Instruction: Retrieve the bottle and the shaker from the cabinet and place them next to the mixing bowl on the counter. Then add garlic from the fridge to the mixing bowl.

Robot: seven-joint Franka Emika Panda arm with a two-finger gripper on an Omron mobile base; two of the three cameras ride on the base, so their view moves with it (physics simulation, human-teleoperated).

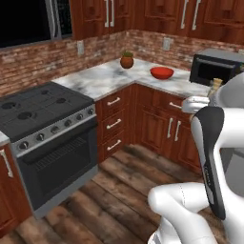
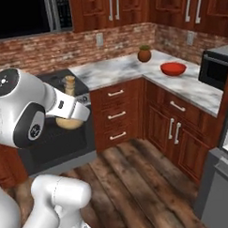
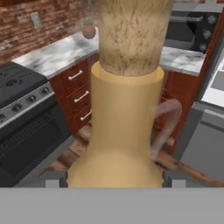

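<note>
The tan bottle (image 3: pixel 124 131) with its cork top stands upright between my two fingertips, and my gripper (image 3: pixel 113 178) is shut on it above its bulbous base. From the right base camera the bottle (image 2: pixel 69 85) pokes up above my white hand, its round base below my gripper (image 2: pixel 71 113). Its cork top (image 1: pixel 217 84) also peeks over the arm from the left base camera. The red mixing bowl (image 1: pixel 162 72) (image 2: pixel 173 68) sits on the white marble counter (image 1: pixel 102 78) (image 2: pixel 118 66), well ahead of the gripper. The shaker, garlic and tall cabinet are out of view.
A brown pot with a green plant (image 1: pixel 127 60) (image 2: pixel 144 54) stands in the counter's corner. A black microwave (image 1: pixel 214 66) (image 2: pixel 216 67) sits right of the bowl. The black stove (image 1: pixel 38 109) is on the left. A grey appliance (image 2: pixel 217 186) stands at the near right over the wooden floor.
</note>
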